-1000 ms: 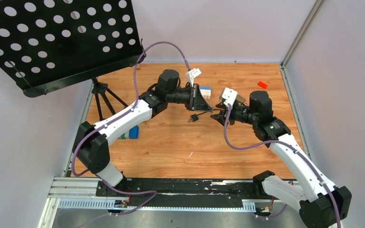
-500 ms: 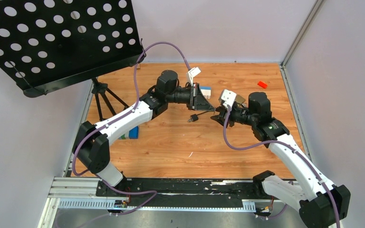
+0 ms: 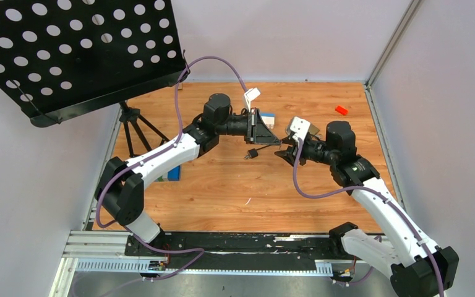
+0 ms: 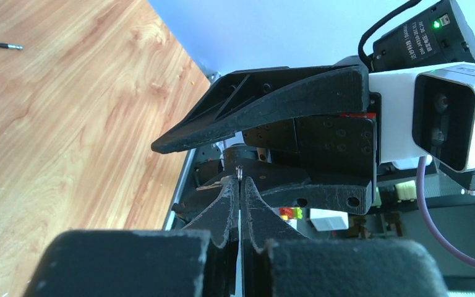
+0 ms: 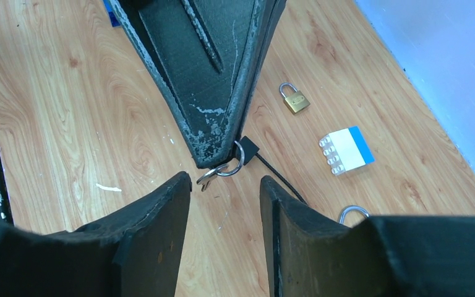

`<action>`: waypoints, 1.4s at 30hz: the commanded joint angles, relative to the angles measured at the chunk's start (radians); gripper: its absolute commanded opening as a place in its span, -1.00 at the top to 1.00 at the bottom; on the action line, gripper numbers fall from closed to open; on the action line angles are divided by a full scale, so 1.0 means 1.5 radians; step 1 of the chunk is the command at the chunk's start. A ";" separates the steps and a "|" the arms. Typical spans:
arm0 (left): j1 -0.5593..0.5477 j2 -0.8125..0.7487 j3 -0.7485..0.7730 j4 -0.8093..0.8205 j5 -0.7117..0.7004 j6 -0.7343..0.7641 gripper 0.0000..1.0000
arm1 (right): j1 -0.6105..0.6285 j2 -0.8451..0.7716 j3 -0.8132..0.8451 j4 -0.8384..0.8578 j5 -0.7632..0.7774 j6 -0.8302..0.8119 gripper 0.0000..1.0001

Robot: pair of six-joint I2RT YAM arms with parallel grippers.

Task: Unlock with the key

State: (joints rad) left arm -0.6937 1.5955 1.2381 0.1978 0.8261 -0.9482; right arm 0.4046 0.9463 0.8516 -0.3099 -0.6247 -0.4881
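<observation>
- The key [image 5: 205,180] hangs from a ring [image 5: 235,162] at the tip of the left gripper [image 4: 239,185], whose jaws are pinched shut on the ring, above the middle of the desk [image 5: 68,124].
- The right gripper [image 5: 226,185] faces it with its jaws apart and empty. The key dangles just ahead of their gap, seemingly lying across it.
- A brass padlock [image 5: 295,99] lies well apart, toward the far edge, with bare wood around it.

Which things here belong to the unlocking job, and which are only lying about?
For the job: key on a ring, held by the left gripper, jaws shut; probably the brass padlock.
Lying about: black cable, white-and-blue block, red block, music stand.
</observation>
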 commanded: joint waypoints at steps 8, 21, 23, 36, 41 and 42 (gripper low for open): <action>0.005 0.015 -0.018 0.065 0.009 -0.060 1.00 | 0.004 -0.012 0.038 0.034 0.016 0.005 0.25; 0.006 0.013 -0.022 0.067 0.008 -0.061 1.00 | 0.006 -0.018 0.032 0.026 0.035 -0.012 0.90; 0.010 0.012 -0.023 0.063 0.007 -0.058 1.00 | 0.005 -0.022 0.030 0.018 0.038 -0.019 0.99; 0.052 -0.013 -0.021 -0.003 -0.018 0.011 1.00 | 0.004 -0.037 0.027 -0.035 0.032 -0.073 1.00; 0.063 -0.025 -0.023 -0.020 -0.026 0.030 1.00 | 0.004 -0.041 0.020 -0.050 0.038 -0.089 1.00; 0.064 -0.026 -0.022 -0.022 -0.027 0.031 1.00 | 0.004 -0.044 0.019 -0.051 0.037 -0.090 1.00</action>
State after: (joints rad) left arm -0.6674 1.6043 1.2102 0.2054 0.8383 -0.9577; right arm 0.4183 0.9257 0.8703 -0.3466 -0.5838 -0.5877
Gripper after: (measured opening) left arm 0.006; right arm 0.015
